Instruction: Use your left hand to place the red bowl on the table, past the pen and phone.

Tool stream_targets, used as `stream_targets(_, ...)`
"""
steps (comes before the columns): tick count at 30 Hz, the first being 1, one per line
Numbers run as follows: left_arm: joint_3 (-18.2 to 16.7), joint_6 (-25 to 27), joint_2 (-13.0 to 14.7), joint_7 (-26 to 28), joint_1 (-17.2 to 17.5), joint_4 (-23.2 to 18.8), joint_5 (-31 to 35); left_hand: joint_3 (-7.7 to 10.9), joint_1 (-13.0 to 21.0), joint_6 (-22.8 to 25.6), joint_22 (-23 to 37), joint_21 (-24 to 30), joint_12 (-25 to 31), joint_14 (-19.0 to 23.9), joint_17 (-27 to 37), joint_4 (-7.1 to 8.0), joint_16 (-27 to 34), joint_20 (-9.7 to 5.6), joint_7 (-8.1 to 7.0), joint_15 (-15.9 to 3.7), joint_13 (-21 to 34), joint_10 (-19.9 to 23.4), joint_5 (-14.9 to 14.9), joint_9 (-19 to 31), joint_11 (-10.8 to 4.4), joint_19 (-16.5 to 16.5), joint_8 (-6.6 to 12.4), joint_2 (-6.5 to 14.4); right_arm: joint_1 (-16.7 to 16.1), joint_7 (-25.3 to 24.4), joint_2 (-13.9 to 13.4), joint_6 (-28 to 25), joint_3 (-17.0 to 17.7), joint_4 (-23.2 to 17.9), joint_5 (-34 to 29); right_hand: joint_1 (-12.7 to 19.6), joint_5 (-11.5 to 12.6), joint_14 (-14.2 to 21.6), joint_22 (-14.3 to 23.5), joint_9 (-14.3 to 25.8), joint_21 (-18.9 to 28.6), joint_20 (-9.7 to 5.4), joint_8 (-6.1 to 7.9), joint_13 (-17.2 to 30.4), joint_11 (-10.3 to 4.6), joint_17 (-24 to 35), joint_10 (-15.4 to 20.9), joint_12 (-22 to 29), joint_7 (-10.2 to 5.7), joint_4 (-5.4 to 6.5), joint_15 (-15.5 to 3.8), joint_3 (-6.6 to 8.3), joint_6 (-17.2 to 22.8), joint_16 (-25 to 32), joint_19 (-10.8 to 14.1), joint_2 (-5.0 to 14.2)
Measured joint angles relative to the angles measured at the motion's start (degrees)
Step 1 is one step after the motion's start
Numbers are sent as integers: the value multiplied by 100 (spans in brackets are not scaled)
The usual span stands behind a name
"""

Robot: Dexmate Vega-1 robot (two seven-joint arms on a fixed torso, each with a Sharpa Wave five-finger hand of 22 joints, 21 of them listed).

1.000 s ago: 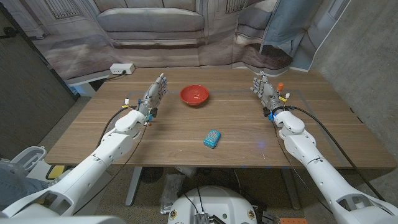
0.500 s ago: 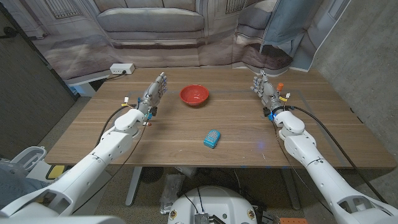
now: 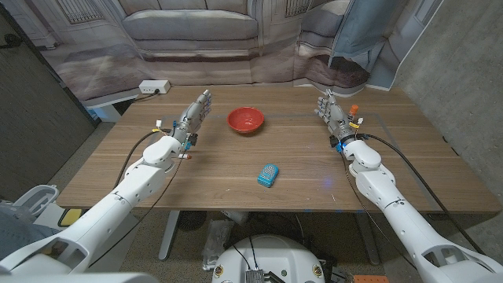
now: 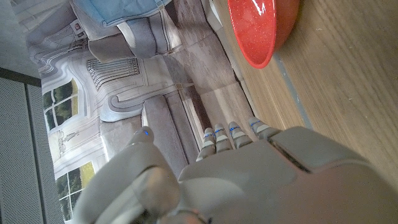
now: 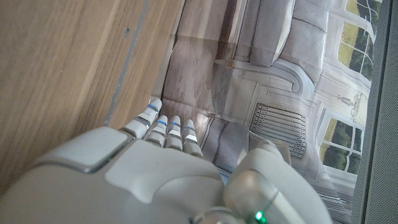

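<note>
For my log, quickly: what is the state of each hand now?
Left hand: open, holds nothing, beside the red bowl.
Right hand: open, holds nothing.

A blue ridged block [image 3: 269, 175] lies on the wooden desk [image 3: 409, 165], nearer than both sets of fingers and between them. A white power strip [image 3: 154, 86] sits beyond the left fingers, a grey sofa backdrop [image 3: 192, 27] behind everything.

We see the red bowl [image 3: 246, 120] standing upright and empty on the wooden table [image 3: 236, 169], toward its far edge. Its glossy inside faces up. In our left wrist view the bowl [image 4: 261, 28] rests on the wood.
</note>
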Motion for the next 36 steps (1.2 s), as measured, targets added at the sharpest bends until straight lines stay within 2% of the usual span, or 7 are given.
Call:
stream_targets(9, 51, -52, 39, -15, -43, -123, 161, 0, 24, 19, 0, -24, 0, 30, 0, 0, 0, 0, 20, -30, 0, 12, 0, 0, 12, 0, 0, 17, -80, -39, -35, 29, 11, -83, 2, 0, 0, 0, 0, 0, 0, 2, 0, 0, 20, 0, 21, 0, 0, 0, 0, 0, 0, 0, 2, 0)
stream_targets(11, 66, -52, 46, -3, -52, -154, 203, 0, 43, 19, 0, -39, 0, 30, 0, 0, 0, 0, 21, -30, 0, 30, 0, -1, 31, 0, 0, -2, -96, -40, -53, 31, 16, -140, 12, 0, 0, 1, 0, 0, 0, 41, -1, 0, 20, -1, 21, 0, 0, 0, 2, 0, 0, 0, 40, 0)
stream_targets(15, 89, -52, 55, 6, -72, -193, 256, 0, 65, 51, 0, -39, 0, 56, 0, 0, 0, 0, 52, -4, 0, 61, 0, -1, 0, -1, 0, 21, -119, -41, -92, 32, 21, -208, 37, 0, 0, 20, 0, 0, 0, 41, -27, 0, 20, -1, 21, 0, 0, -15, 21, -15, 0, 0, 41, 0)
stream_targets(22, 141, -52, 45, -4, -104, -208, 321, 0, 65, 78, 0, -46, 0, 75, 0, 0, 0, 0, 24, 15, 0, 61, 0, -1, 0, -1, 0, 21, -148, -31, -143, 31, 23, -295, 88, 0, 0, 20, -1, -1, 0, 20, -27, 0, 51, -1, 51, 0, 0, -15, 21, -15, -1, 0, 61, 0)
stream_targets(28, 183, -148, -1, -80, -131, -177, 358, -24, 65, 135, 0, -60, 0, 106, 2, -23, 0, -31, 28, -14, 0, 122, 0, -1, 0, 31, 0, 21, -155, -11, -169, 31, 18, -321, 110, 0, 0, 20, -1, 0, 0, 20, -27, 0, 22, -1, 84, 0, -49, 9, 21, -40, 94, 0, 61, 0)
stream_targets(36, 261, -218, -15, 36, -145, -175, 616, 0, 118, 224, 0, -60, 0, 186, -1, -46, 0, -6, 20, -39, -1, 193, 0, -1, -72, 57, 0, 28, -129, 41, -151, 97, -10, -252, 143, 0, 0, 51, -1, -1, -44, 20, -27, 0, 21, -1, 84, 0, -41, 9, -10, -40, 102, 0, 61, 0)
